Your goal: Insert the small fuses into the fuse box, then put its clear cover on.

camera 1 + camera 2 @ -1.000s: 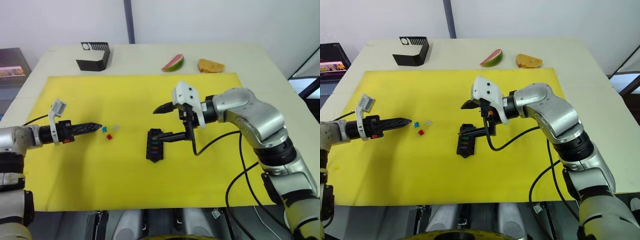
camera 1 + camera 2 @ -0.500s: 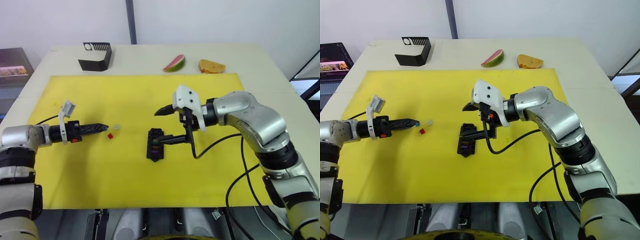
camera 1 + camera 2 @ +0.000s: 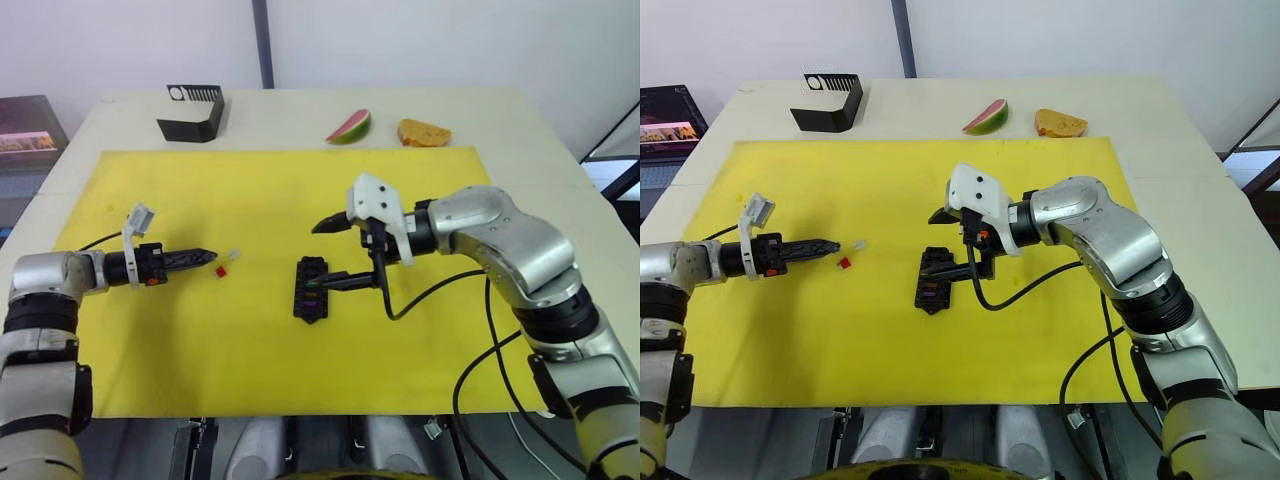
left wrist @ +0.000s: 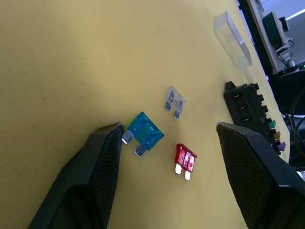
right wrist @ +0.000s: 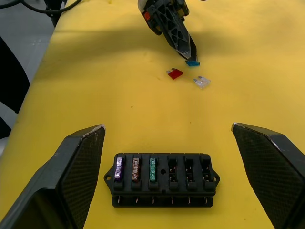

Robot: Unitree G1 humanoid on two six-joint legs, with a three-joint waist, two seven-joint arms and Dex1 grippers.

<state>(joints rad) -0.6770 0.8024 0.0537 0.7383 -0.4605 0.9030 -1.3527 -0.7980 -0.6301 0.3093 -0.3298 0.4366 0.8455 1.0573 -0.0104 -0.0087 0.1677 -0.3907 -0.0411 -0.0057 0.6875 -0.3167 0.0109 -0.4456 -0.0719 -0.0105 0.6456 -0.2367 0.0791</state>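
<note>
Lying between the partly open left tool's [image 4: 162, 167] fingers, the teal fuse [image 4: 144, 132] touches one fingertip.

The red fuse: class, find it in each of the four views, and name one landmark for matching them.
Left eye view: red fuse on the yellow mat, at the left gripper tip.
Right eye view: same spot.
Left wrist view: low, centre.
Right wrist view: upper middle.
Shared landmark: the clear fuse beside it.
</note>
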